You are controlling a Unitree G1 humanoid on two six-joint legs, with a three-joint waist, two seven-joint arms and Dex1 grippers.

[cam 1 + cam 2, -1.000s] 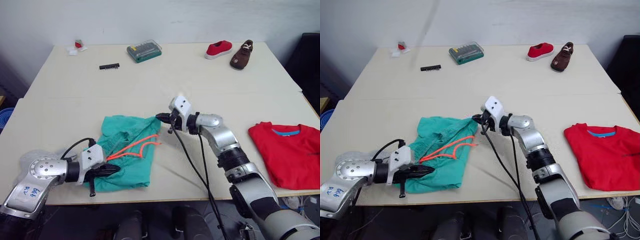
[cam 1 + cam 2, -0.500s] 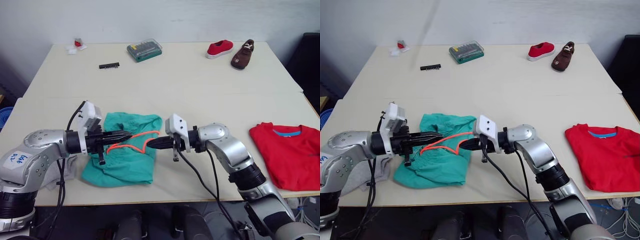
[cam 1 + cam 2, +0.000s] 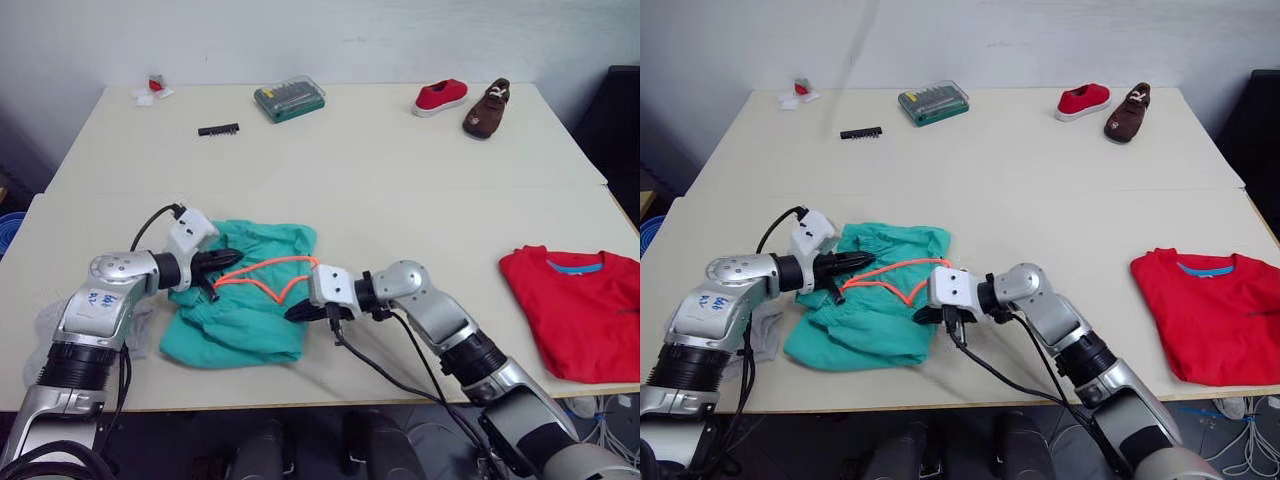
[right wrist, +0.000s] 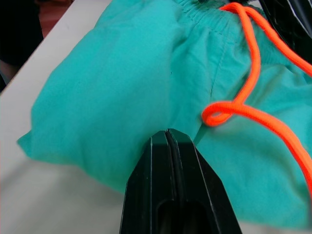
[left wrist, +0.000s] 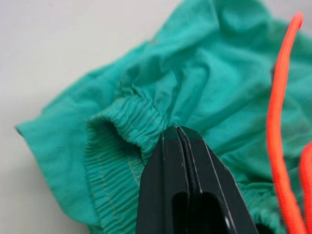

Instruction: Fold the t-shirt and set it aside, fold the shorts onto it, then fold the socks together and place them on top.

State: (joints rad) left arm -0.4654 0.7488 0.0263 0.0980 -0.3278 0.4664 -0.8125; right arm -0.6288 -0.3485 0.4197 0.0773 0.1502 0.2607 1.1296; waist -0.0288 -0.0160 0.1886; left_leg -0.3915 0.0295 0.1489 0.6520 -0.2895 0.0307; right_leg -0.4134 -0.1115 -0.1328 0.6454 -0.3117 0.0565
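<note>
The teal shorts (image 3: pixel 245 300) lie crumpled near the table's front, an orange drawstring (image 3: pixel 268 280) looped across them. My left gripper (image 3: pixel 234 259) is shut, its tips against the gathered waistband (image 5: pixel 127 127) at the shorts' far left. My right gripper (image 3: pixel 290 313) is also shut, its tips pressed into the shorts' right edge (image 4: pixel 146 105). No fabric shows between either pair of fingers. The red t-shirt (image 3: pixel 580 305) lies flat at the front right. Grey socks (image 3: pixel 762 330) peek out from under my left arm, at the left of the shorts.
At the table's back stand a green tool case (image 3: pixel 288 99), a black comb-like strip (image 3: pixel 218 130), a small red-and-white item (image 3: pixel 153 90), a red shoe (image 3: pixel 438 97) and a brown shoe (image 3: pixel 487 108). A black cable (image 3: pixel 400 372) trails from my right arm.
My left gripper has moved to the shorts' waistband. My right gripper has dropped lower along the shorts' right edge. The shorts have shifted and changed shape.
</note>
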